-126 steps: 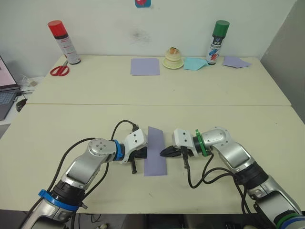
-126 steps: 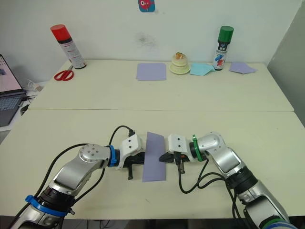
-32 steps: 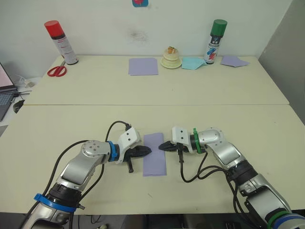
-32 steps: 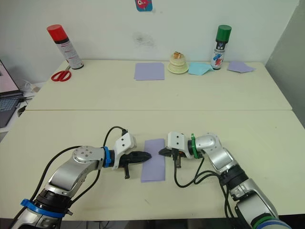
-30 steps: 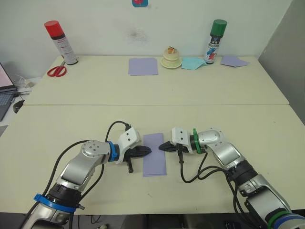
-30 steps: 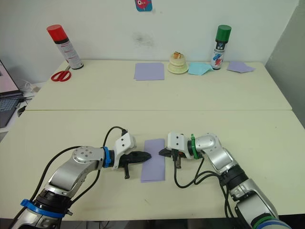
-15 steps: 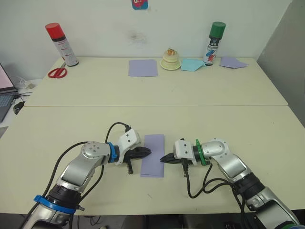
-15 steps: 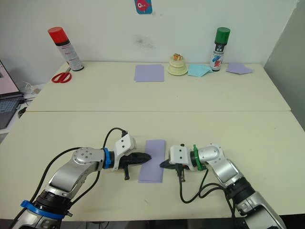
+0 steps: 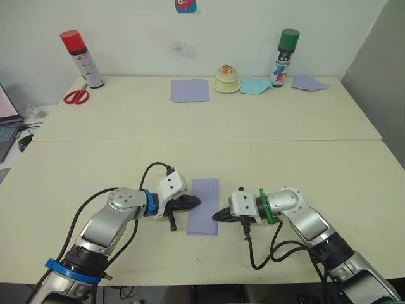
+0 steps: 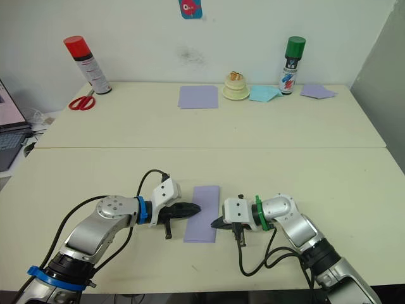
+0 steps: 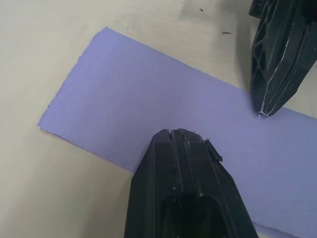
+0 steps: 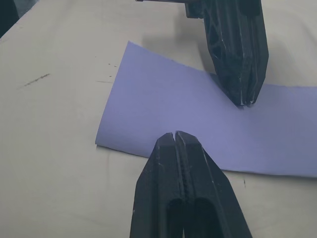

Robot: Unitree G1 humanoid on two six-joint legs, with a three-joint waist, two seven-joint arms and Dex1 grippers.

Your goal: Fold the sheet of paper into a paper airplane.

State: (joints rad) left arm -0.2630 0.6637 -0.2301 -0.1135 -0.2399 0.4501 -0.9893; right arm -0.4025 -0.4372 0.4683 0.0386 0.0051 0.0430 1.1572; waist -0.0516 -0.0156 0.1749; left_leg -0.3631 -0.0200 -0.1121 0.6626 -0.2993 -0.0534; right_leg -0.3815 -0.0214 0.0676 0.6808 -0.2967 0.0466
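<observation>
The sheet of paper (image 9: 202, 209) is lavender and lies flat on the near table as a narrow folded strip between my two grippers. My left gripper (image 9: 197, 201) is shut, and its tip rests on the strip's left edge (image 11: 148, 99). From the other side my right gripper (image 9: 215, 215) is shut, with its tip touching the strip's right edge near the strip's near end (image 12: 168, 109). Both tips point at each other across the paper.
Along the back table stand a red spray can (image 9: 77, 56), scissors (image 9: 77, 95), a spare lavender sheet (image 9: 190, 90), a small cream cake-like object (image 9: 228, 79), a pale blue paper (image 9: 256, 85), a green spray can (image 9: 284, 56) and another lavender piece (image 9: 309, 82).
My right gripper has slid along the paper's right edge toward its near end. The strip now lies flatter and slightly turned. The left gripper has stayed at the left edge.
</observation>
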